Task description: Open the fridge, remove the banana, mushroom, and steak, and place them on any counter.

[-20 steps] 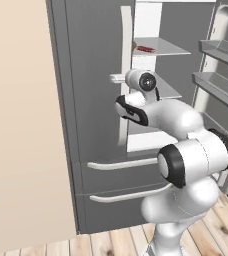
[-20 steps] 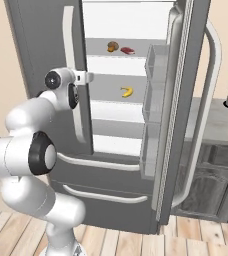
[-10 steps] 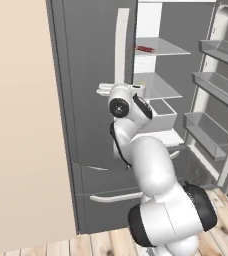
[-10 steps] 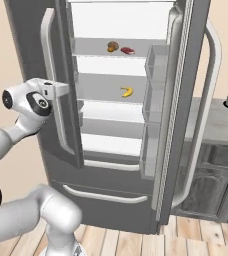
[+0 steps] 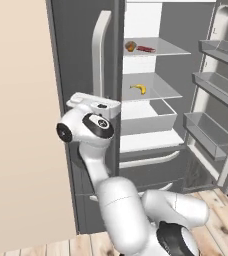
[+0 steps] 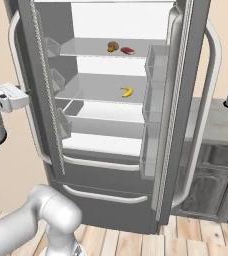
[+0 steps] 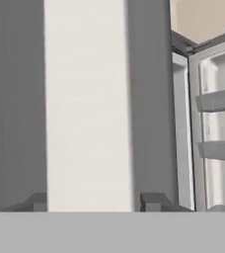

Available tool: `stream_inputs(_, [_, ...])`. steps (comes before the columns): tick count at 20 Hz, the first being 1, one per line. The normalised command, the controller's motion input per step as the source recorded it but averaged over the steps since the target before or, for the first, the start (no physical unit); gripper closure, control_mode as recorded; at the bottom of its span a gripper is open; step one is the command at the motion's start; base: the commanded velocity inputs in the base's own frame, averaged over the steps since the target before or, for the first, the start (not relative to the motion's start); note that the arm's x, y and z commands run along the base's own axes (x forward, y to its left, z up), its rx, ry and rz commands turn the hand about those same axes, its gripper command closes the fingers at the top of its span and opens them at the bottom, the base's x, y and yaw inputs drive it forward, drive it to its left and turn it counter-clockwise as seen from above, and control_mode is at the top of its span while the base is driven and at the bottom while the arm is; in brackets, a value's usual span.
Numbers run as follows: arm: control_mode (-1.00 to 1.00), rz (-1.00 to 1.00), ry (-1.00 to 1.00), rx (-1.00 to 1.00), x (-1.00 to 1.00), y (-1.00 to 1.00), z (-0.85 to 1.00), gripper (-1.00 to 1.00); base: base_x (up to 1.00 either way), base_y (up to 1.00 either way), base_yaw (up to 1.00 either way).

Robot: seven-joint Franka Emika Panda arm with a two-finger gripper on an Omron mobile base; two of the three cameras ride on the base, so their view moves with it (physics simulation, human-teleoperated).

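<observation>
Fridge [image 6: 183, 125] doors both swung wide, so shelves are reachable. Hand [image 7: 92, 200] straddles the left door handle [image 7: 87, 99], fingers either side; can't tell if it's clamped. Mushroom [image 6: 113, 46] and steak [image 6: 128, 50] top shelf, banana [image 6: 127, 92] below. Tabletop [image 6: 213, 125] right.

The fridge [image 6: 196, 60] looks like smooth matt dark grey metal with a pale satin handle [image 5: 100, 50], clear glassy shelves [image 6: 91, 87], a marbled stone table [image 6: 218, 127] and a wood-plank floor [image 6: 136, 242].
</observation>
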Motion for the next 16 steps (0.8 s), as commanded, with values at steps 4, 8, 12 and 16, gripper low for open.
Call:
stream_inputs(4, [-1.00, -0.15, 0.14, 0.00, 0.00, 0.22, -0.03, -1.00, 0.00, 0.00, 0.00])
stream_inputs(8, [-1.00, -0.15, 0.12, 0.00, 0.00, 0.05, -0.10, -1.00, 0.00, 0.00, 0.00])
stream_inputs(12, [-1.00, -0.14, 0.00, 0.00, -0.12, 0.01, -0.22, -1.00, 0.00, 0.00, 0.00])
stream_inputs(16, [-1.00, -0.08, 0.00, 0.00, -0.63, -0.03, -0.07, -1.00, 0.00, 0.00, 0.00])
